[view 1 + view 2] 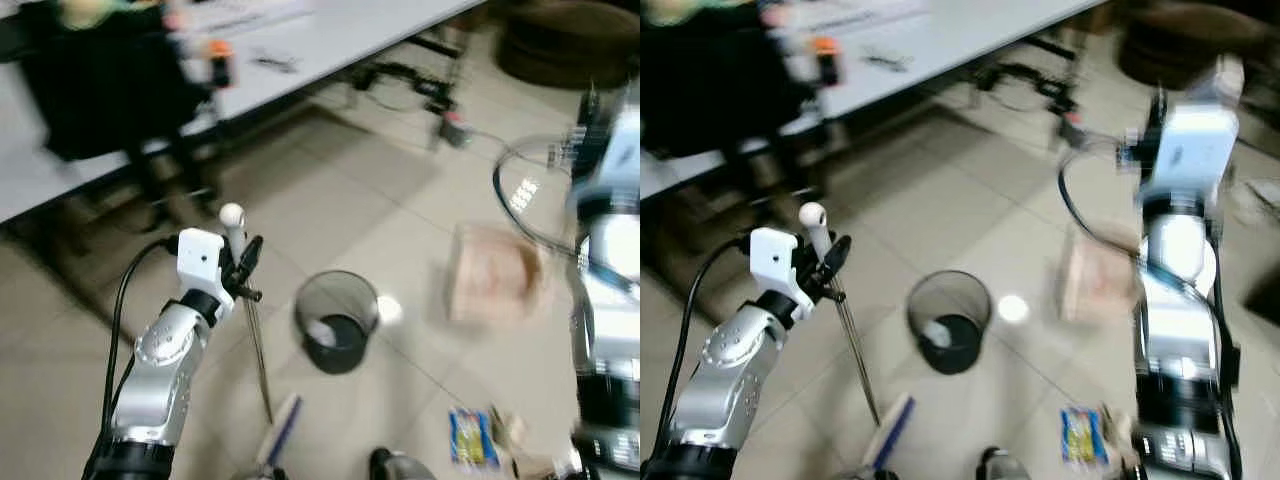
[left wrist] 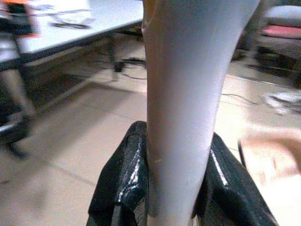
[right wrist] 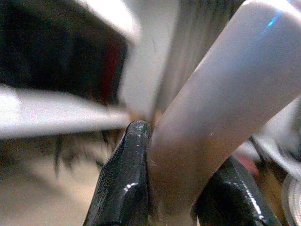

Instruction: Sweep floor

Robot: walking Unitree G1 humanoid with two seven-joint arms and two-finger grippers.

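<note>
On floor at 6 o'clock, black bin (image 1: 336, 322) w/ white scrap inside. Left gripper (image 1: 243, 268) pinches broom handle (image 1: 233, 232); right gripper (image 3: 181, 188) clamps a white handle (image 3: 221, 94) too.

1. Open tile floor (image 1: 330, 200) in front, btwn table and bin – widest free room.
2. Black mesh bin (image 1: 336, 320) stands mid-floor, blocks the straight path ahead.
3. Dustpan held up right of bin; narrow gap btwn them.
4. White table (image 1: 330, 40) w/ legs and cables (image 1: 400, 85) under it closes off the far side.
5. Dark chair (image 1: 110, 90) at far left, by table edge.
6. Small packet (image 1: 467, 437) + litter on floor nr right, blurred.
</note>
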